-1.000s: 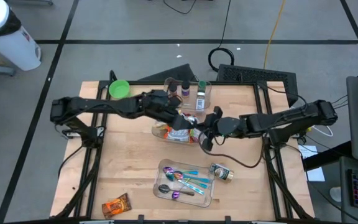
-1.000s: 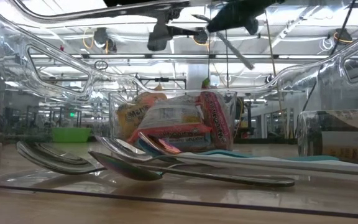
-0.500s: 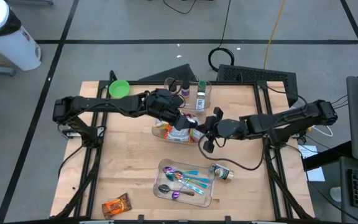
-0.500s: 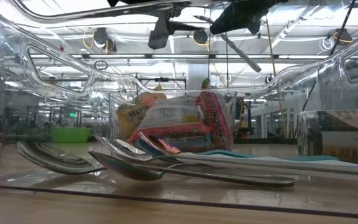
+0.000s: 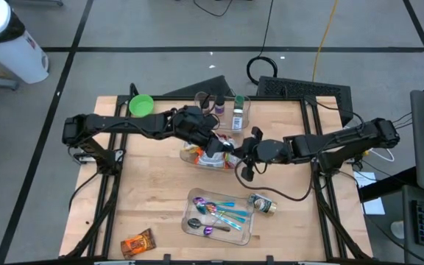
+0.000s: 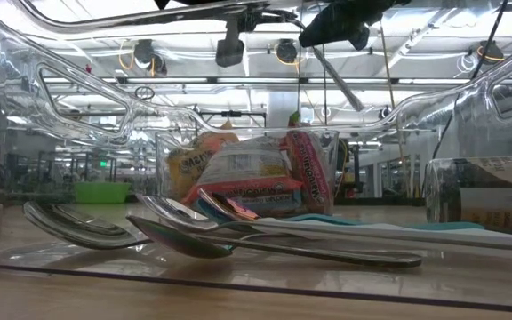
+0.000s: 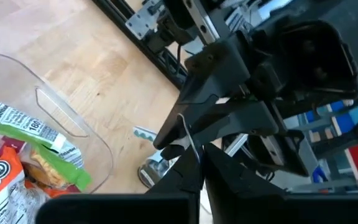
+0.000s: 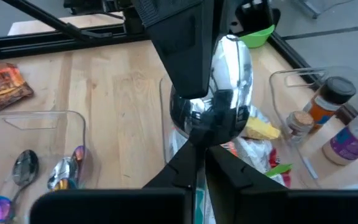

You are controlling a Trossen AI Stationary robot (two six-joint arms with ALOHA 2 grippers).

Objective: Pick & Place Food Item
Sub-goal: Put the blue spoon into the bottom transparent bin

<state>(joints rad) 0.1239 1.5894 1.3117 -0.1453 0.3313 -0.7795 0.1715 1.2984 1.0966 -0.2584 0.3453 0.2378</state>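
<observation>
The pale wooden worktop (image 5: 153, 191) carries a clear plastic bin (image 5: 197, 156) near its middle, piled with crinkled snack packets (image 5: 210, 157) in orange, white and green wrappers. Both dark arms meet above it. The right gripper (image 5: 240, 156) is closed on the thin handle of a polished metal spoon (image 8: 219, 78), whose rounded bowl shines like a mirror in the right wrist view and stands over the packets. The left gripper (image 5: 213, 144) is closed as well, its fingers pinched together just beside the spoon and the right gripper; whether it grips the spoon is hard to tell, since the fingers overlap. A second clear tray (image 5: 219, 216) nearer the front edge holds glossy spoons (image 5: 216, 213), some iridescent purple and blue; in the low view its curved wall fills the picture and lets the worktop behind show through. Beside it lies a metal can (image 5: 263, 204) on its side. A third clear bin (image 5: 227, 110) at the far edge holds small bottles, a green bowl (image 5: 140, 105) sits to its left, and an orange wrapper (image 5: 138, 242) lies at the front corner.
</observation>
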